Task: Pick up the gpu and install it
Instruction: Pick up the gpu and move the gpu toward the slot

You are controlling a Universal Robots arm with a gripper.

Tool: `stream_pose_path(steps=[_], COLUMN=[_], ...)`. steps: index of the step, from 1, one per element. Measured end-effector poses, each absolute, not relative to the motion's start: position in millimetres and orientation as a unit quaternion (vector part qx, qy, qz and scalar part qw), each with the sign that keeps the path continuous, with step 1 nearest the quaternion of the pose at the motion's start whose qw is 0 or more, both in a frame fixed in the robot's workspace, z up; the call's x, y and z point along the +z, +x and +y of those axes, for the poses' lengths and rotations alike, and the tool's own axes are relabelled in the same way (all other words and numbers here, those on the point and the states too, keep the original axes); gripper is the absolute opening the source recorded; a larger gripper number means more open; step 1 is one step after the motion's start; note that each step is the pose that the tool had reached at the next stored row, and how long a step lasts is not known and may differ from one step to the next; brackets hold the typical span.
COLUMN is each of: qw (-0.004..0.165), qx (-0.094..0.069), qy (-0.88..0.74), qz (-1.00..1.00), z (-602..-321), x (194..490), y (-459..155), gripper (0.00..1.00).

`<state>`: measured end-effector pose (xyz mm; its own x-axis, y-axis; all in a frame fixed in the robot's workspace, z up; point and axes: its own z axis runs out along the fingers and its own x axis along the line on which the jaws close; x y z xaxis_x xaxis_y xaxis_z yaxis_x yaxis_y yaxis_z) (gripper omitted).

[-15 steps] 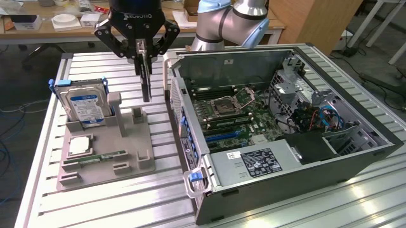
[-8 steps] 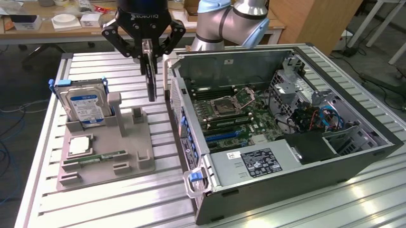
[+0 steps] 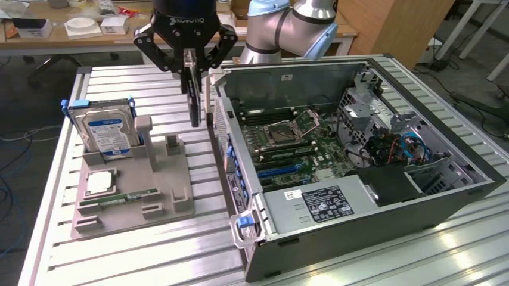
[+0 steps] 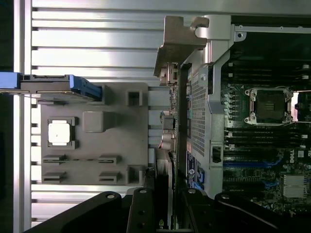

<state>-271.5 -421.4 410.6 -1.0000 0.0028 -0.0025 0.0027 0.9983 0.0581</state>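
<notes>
**Q:** What does the gripper [image 3: 191,64] carry?
**A:** The gpu [image 3: 195,101], pinched between both fingers and hanging on edge, clear of the table [image 3: 143,256].

**Q:** Where is the case [image 3: 382,229]?
**A:** At 4 o'clock from the gripper, lid off, motherboard [image 3: 294,149] exposed. The gpu hangs just beside its rear corner, outside the wall.

**Q:** And the tray [image 3: 163,179]?
**A:** At 7 o'clock from the gripper. A hard drive [image 3: 107,132] stands upright at the tray's 11 o'clock corner. A chip [image 3: 101,182] lies at its 9 o'clock and a memory stick [image 3: 127,196] near 7 o'clock.

**Q:** The arm [image 3: 286,24]?
**A:** At 2 o'clock from the gripper.
</notes>
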Motion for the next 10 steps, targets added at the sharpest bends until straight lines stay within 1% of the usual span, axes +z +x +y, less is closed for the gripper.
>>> stream_pose_path(steps=[10], qw=[0.001], qx=[0.029], qy=[0.001], qz=[1.000], z=[-421.4], x=[410.5], y=[-262.6], gripper=[0.26])
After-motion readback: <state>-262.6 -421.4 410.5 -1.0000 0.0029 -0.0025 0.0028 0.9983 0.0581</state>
